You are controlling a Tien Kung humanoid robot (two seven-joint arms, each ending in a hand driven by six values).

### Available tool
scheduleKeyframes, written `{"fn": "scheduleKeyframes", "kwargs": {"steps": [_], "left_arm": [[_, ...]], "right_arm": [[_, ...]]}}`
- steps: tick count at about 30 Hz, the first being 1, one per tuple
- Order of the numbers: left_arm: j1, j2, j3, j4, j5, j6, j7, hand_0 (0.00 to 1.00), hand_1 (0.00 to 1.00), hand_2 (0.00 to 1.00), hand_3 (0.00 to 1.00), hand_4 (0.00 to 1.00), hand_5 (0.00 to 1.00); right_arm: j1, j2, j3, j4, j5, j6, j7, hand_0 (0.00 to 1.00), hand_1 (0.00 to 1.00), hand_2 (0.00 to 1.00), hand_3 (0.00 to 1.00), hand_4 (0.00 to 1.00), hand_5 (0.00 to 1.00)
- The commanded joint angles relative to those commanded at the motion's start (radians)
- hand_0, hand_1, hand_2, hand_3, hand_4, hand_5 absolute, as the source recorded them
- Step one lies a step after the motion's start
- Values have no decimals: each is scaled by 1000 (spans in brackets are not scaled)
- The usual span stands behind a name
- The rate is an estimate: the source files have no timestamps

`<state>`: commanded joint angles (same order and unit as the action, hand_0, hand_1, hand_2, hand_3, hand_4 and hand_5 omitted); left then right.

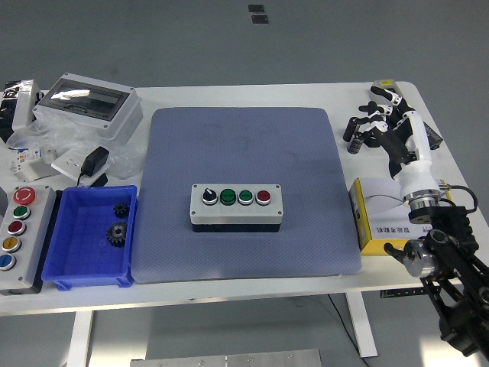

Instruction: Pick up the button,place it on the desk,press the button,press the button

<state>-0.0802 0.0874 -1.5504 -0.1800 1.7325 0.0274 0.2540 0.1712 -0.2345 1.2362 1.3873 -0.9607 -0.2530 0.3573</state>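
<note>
A grey button box (236, 206) lies on the blue-grey mat (244, 145) near its middle. On its top sit a black selector knob, two green buttons and a red button (263, 197). My right hand (379, 116) is raised at the table's far right, well away from the box. Its fingers are spread and hold nothing. The white forearm (416, 164) runs down to the black arm at the lower right. No left arm shows.
A blue bin (92, 235) with two black gears sits left of the mat. At the left edge stands a larger control box (19, 237). A clear-lidded enclosure (92, 103) and bagged parts fill the far left. A yellow box (386, 222) and small black parts lie at the right.
</note>
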Motion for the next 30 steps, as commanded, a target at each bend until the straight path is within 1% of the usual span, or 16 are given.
{"fn": "scheduleKeyframes", "kwargs": {"steps": [4, 5, 10, 11, 16, 17, 22, 24, 30], "left_arm": [[-2, 7, 1, 0, 0, 0, -2, 616, 510, 521, 591, 628, 145], [-2, 8, 1, 0, 0, -1, -1, 616, 511, 520, 592, 628, 145], [0, 19, 1, 0, 4, -2, 0, 616, 511, 520, 592, 628, 145], [0, 21, 1, 0, 4, -2, -1, 616, 510, 521, 592, 628, 147], [3, 28, 0, 0, 3, -1, -3, 616, 510, 521, 592, 628, 147], [4, 28, -1, 0, 3, 0, -3, 617, 513, 522, 593, 626, 151], [8, 30, 0, 0, -4, 1, -3, 617, 513, 522, 593, 626, 151], [8, 32, 2, 0, -9, 2, -3, 617, 514, 522, 593, 626, 154], [7, 34, 15, 0, -39, 4, -10, 617, 514, 526, 594, 627, 165]], "right_arm": [[-14, -4, 3, 14, 1, 6, 2, 511, 613, 628, 654, 648, 422], [-15, -5, 3, 17, 1, 7, 3, 718, 705, 728, 684, 727, 563], [-16, -3, 8, 26, -2, 7, 6, 718, 705, 728, 684, 727, 563], [-16, -3, 9, 27, -3, 7, 6, 766, 736, 753, 703, 771, 630], [-22, -3, 22, 33, -5, 6, 8, 766, 736, 753, 703, 771, 630], [-23, -3, 25, 36, -6, 7, 8, 779, 744, 760, 734, 831, 732], [-26, -4, 28, 41, -3, 10, 3, 779, 744, 760, 734, 831, 732], [-24, -3, 22, 39, 10, 16, -1, 776, 746, 764, 744, 842, 747], [-24, 11, 18, 40, 24, 26, -13, 775, 750, 770, 758, 849, 760]]}}
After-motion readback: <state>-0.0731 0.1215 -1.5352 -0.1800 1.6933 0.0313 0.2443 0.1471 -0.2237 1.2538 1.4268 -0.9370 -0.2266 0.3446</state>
